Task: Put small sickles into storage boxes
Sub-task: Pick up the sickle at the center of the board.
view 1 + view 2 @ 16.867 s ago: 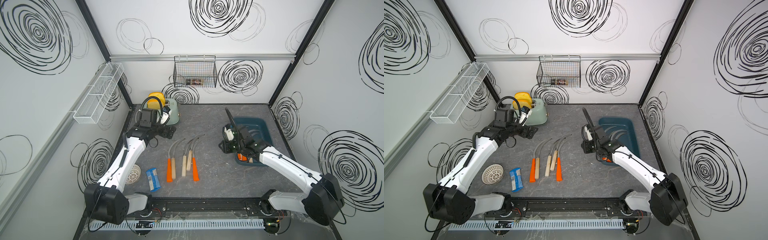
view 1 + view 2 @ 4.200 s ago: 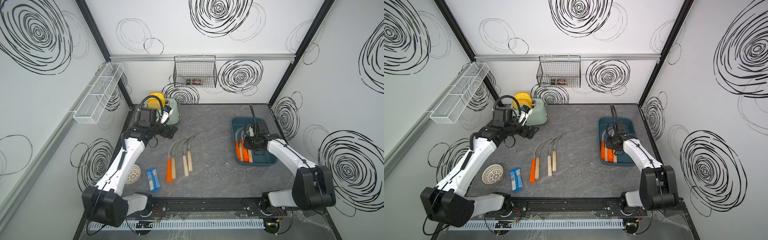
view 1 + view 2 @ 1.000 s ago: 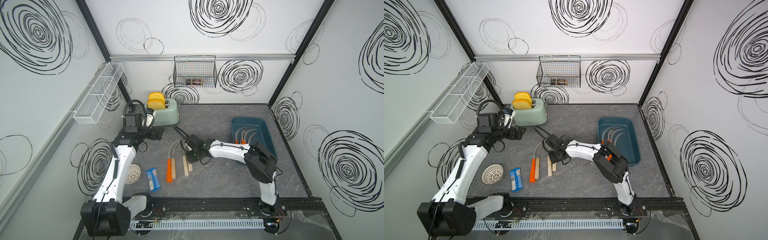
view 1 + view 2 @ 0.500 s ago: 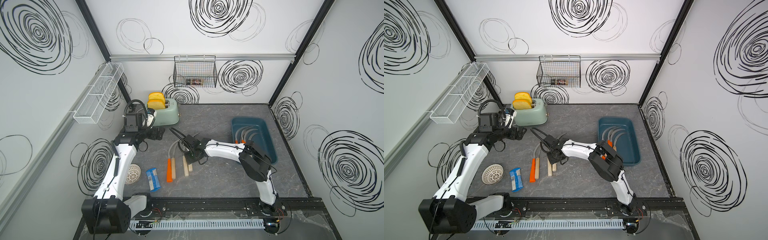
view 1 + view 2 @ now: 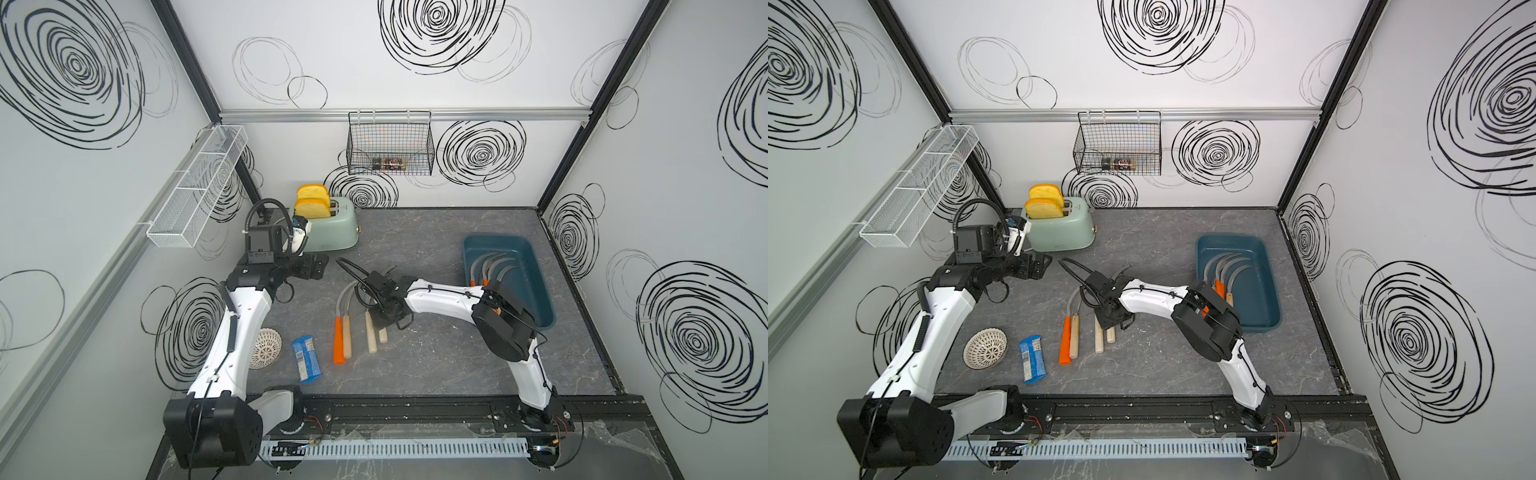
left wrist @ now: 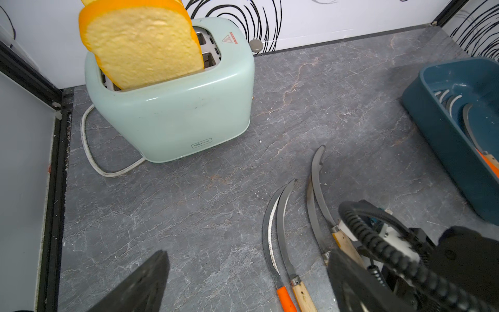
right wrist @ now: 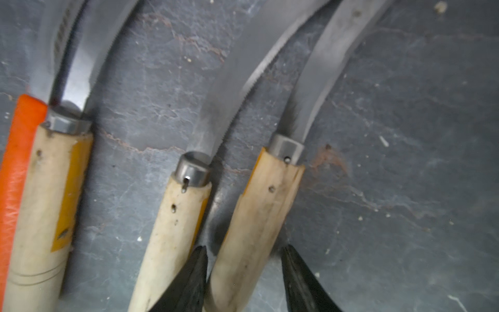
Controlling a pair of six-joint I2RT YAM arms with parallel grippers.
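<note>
small sickles (image 5: 370, 336), four in number, are laid side by side on the grey counter (image 5: 436, 365), blades turned toward the back wall: one orange handle (image 5: 338, 343) and three of pale wood. the right tool (image 7: 244, 247) is placed low over the wooden handle (image 7: 264, 205) nearest the storage box (image 5: 534, 291). its fingers (image 7: 189, 283) are set on either side of that handle, parted and not clenched, and the sickle is seen flat on the counter. at least three further sickles (image 5: 1219, 286) are seen inside the box, partly hidden by the right arm (image 5: 440, 297). the left tool (image 5: 318, 266) is held released and empty near the toaster (image 5: 332, 237).
</note>
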